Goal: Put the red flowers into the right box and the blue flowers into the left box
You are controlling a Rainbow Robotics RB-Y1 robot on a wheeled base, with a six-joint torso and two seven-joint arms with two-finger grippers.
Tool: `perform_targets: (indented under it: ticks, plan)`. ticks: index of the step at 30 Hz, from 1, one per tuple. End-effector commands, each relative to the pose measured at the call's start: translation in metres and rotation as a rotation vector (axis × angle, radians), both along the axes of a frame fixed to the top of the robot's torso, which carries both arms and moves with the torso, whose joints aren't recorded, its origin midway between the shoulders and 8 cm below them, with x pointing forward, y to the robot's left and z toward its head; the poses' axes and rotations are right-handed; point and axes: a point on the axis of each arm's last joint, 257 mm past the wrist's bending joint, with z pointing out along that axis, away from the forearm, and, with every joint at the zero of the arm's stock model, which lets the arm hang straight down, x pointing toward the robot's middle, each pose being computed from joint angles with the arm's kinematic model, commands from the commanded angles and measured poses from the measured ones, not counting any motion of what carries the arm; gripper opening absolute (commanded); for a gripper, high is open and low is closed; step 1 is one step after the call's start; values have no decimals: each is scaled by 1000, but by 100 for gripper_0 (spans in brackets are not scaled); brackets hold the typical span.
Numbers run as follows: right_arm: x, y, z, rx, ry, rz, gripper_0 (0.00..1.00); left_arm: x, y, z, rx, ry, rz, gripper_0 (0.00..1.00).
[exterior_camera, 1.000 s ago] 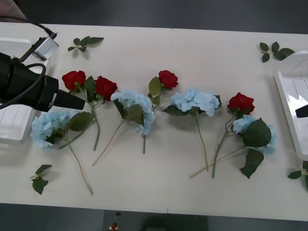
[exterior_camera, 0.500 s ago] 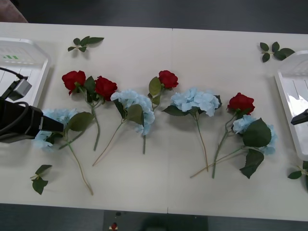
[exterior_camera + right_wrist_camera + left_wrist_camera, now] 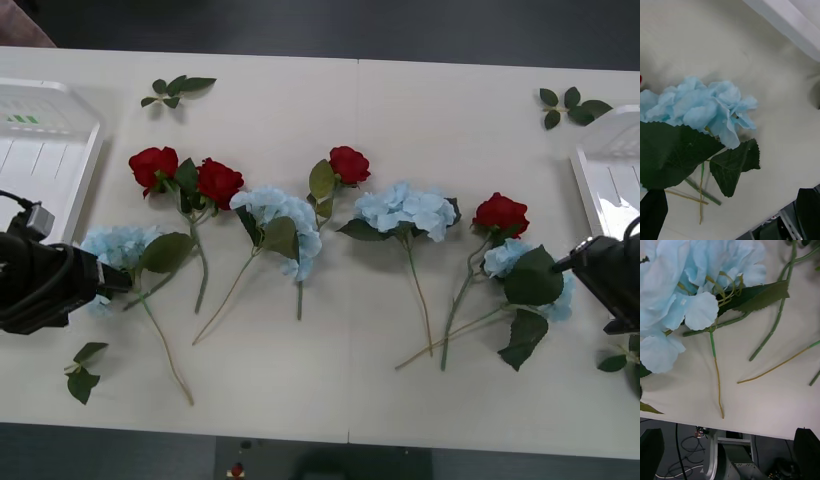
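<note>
Deep-red fabric roses [image 3: 348, 163] and fluffy pale-blue hydrangea stems [image 3: 404, 210] lie in a row across the middle of the white table [image 3: 420, 110]. The left gripper [image 3: 729, 450], black fingers spread apart, hovers at the leftmost blue cluster [image 3: 117, 246], lower left. The right gripper [image 3: 732, 213], fingers also apart, hangs at the rightmost blue bloom [image 3: 700, 107]. White plastic trays sit at the left edge [image 3: 45, 150] and right edge [image 3: 610, 165].

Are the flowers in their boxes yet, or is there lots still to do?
Nothing is sorted yet. The four red flowers and four blue flowers lie on the table, and the left box and right box hold none. Both tools are open: the left tool at the leftmost blue flower, the right tool by the rightmost.
</note>
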Motion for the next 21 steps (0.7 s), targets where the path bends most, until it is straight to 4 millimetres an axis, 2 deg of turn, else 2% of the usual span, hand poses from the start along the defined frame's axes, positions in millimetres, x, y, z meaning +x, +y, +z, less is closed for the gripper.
perform_targets:
  ticks: [1, 6, 15, 21]
  plan:
    - [7, 18, 1, -31, -23, -74, 100, 12, 0, 3, 49, -26, 29, 100]
    - [10, 31, -15, -73, -23, -117, 100, 23, 4, -13, 78, -18, 60, 100]
    - [10, 61, -33, -91, -18, -129, 100, 60, 8, -44, 146, -64, 71, 100]
    - [7, 77, -42, -104, -15, -116, 100, 68, 4, -60, 133, -50, 81, 100]
